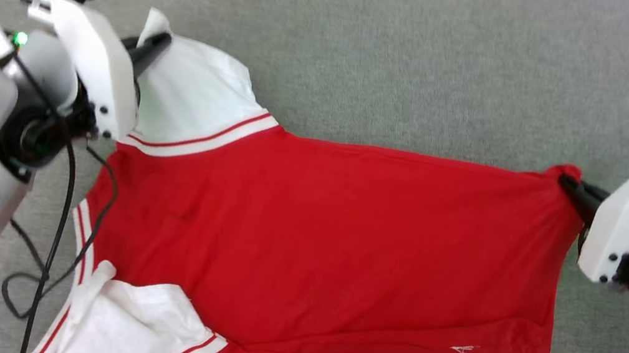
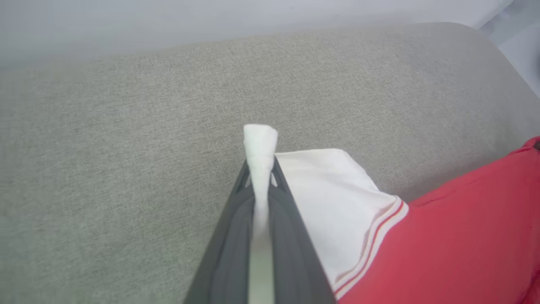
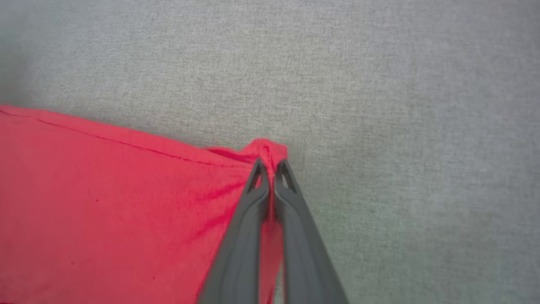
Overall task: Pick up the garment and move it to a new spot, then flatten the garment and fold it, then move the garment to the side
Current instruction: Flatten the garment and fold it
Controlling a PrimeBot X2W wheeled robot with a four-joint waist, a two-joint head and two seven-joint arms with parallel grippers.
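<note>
The garment (image 1: 318, 234), a red shirt with white sleeves and red-and-white striped trim, lies spread across the grey fabric surface (image 1: 402, 58). My left gripper (image 1: 159, 42) is shut on the tip of the far white sleeve (image 2: 320, 198); a pinch of white cloth pokes out past the fingertips of the left gripper (image 2: 260, 162). My right gripper (image 1: 566, 182) is shut on the shirt's far right red corner (image 3: 263, 150), and the right gripper (image 3: 271, 166) has red cloth squeezed between its tips. A second white sleeve (image 1: 134, 318) lies crumpled at the near left.
A black cable (image 1: 52, 236) hangs from my left arm down over the shirt's left edge. The grey surface reaches well beyond the shirt on the far side, and its rounded far edge (image 2: 485, 46) shows in the left wrist view.
</note>
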